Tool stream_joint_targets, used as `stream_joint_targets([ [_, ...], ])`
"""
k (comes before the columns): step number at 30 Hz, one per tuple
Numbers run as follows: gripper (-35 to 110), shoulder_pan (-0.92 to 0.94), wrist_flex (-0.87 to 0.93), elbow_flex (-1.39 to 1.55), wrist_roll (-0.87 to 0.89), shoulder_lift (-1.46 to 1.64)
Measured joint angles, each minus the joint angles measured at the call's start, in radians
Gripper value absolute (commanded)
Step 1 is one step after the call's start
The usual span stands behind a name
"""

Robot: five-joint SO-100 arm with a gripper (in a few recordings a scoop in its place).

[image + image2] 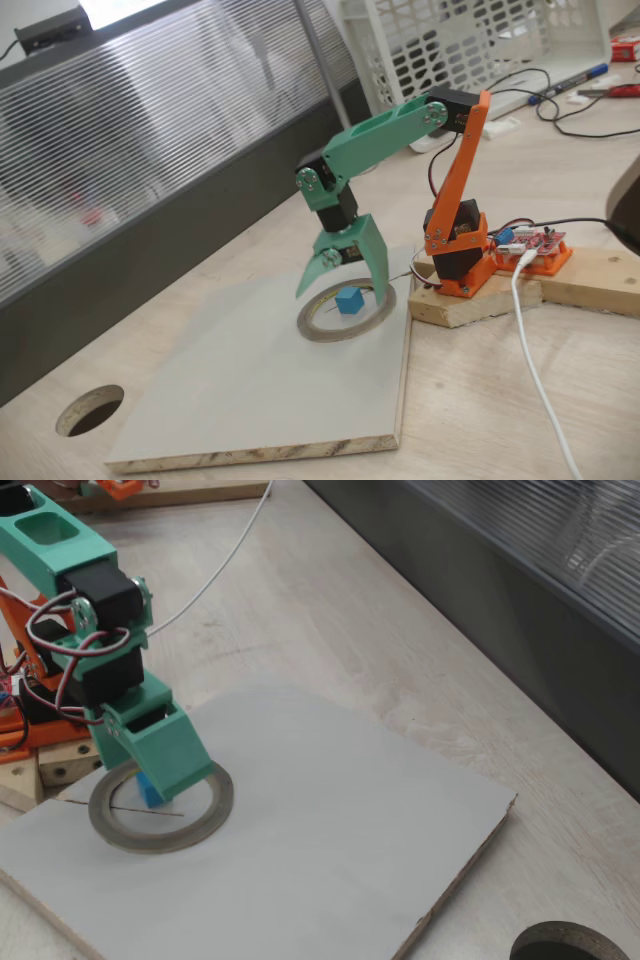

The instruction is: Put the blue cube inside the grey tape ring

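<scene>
Near the middle of a fixed view, the green pincer (340,283) stands spread, its jaws straddling the blue cube (348,301) without gripping it. The cube sits inside the grey tape ring (310,327) on the grey board (250,390), apparently just let go.

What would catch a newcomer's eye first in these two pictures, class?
The green gripper, on its green and orange arm, hangs with open jaws over the grey tape ring on a pale grey board. Inside the ring sits the bright blue cube. A dark round hole in the wooden table lies near the board's corner.
</scene>
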Motion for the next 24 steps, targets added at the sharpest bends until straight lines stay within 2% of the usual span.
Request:
stream_joint_targets([
  [10,91,0.003,0.485,-0.465,0.000,-0.118],
  [24,91,0.003,0.511,-0.558,0.000,-0.202],
])
